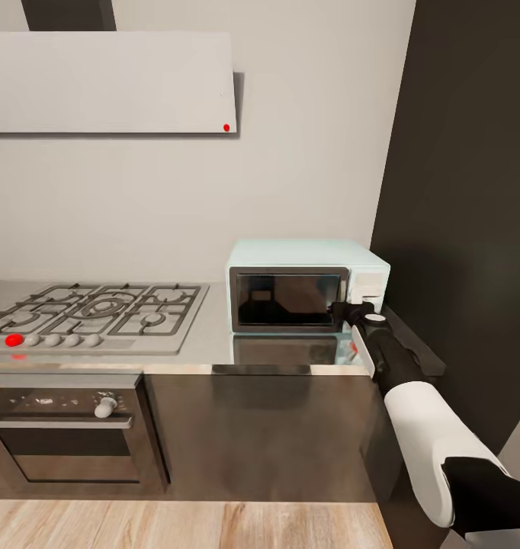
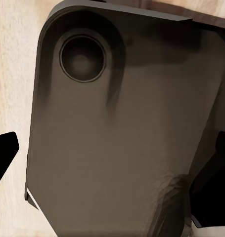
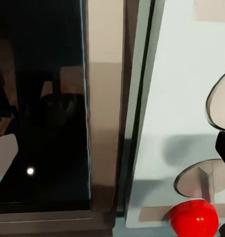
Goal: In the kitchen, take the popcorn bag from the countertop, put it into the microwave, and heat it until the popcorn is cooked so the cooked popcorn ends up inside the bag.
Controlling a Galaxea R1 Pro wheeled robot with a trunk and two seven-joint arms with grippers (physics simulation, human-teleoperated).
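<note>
Steel table (image 1: 214, 335) carries the shut microwave (image 1: 306, 286), right hand (image 1: 344, 311) at its control panel, grip unclear.

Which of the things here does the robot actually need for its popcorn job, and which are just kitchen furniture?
Needed for the job:
- microwave, door shut
- countertop
- right hand, at the microwave's control panel

Just standing about:
- gas hob
- oven
- hood

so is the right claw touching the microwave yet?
Cannot tell. In the head view the right claw overlaps the microwave at the door's right edge, so no gap shows. The right wrist view sits close on the door and panel, but the fingertips' contact isn't visible.
</note>
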